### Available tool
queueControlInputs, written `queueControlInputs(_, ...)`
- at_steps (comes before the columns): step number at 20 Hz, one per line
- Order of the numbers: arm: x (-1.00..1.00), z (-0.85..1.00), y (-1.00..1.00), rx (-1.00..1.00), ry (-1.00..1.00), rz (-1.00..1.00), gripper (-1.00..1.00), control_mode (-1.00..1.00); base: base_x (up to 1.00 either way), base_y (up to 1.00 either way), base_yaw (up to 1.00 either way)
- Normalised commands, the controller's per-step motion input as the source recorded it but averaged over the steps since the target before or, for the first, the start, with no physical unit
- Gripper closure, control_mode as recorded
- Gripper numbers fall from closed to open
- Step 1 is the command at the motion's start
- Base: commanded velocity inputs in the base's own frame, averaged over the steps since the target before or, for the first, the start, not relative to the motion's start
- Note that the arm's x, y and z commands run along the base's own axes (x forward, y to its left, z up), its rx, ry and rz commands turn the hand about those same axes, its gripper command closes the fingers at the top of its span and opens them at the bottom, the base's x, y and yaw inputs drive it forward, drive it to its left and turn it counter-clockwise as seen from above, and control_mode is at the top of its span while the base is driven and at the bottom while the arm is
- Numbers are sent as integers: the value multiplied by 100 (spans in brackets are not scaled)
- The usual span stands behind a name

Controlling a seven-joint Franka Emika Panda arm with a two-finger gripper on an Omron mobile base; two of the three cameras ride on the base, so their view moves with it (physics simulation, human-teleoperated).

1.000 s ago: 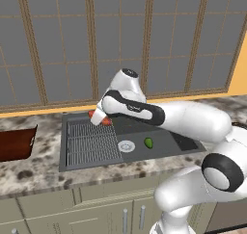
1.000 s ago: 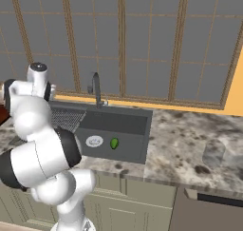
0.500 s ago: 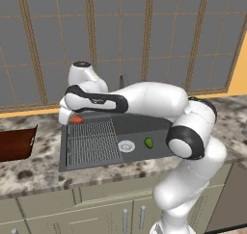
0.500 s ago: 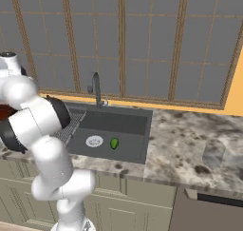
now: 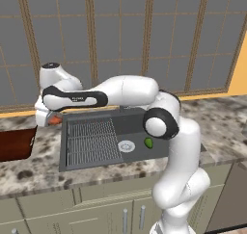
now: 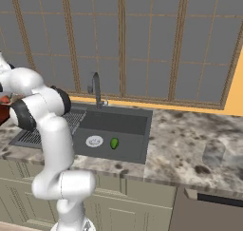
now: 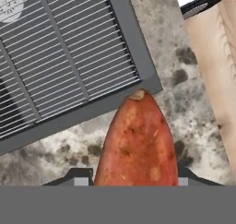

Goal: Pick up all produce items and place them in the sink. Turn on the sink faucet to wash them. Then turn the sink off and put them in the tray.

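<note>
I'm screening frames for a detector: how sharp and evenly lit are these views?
Left base view: flat, even light, no glare on the sink. Right base view: soft throughout. Hand view: the orange-red produce looms large and slightly blurry, the rack crisp.

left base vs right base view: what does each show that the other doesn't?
Left base view more fully: the dark reddish-brown rectangular tray on the counter left of the sink, and the pincer shut on the elongated orange-red produce piece, over the counter between tray and sink.

Right base view alone: the slim dark grey upright faucet behind the basin.

Both: the wide dark grey sink, its ridged wire rack, the round white drain, and the small rounded green produce piece lying beside the drain.
</note>
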Motion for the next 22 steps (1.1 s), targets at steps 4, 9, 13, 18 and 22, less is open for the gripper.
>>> queueControlInputs(4, 0, -51, 47, 0, 0, 14, 100, -100, 0, 0, 0)
queueControlInputs(9, 1, -28, 31, 0, 0, 11, 100, -100, 0, 0, 0)
queueControlInputs(13, 1, -20, 33, 1, 0, 8, 100, -100, 0, 0, 0)
queueControlInputs(18, 7, -21, 29, 3, 0, 8, 100, -100, 0, 0, 0)
queueControlInputs(22, 28, -28, 33, 1, 0, 6, 100, -100, 0, 0, 0)
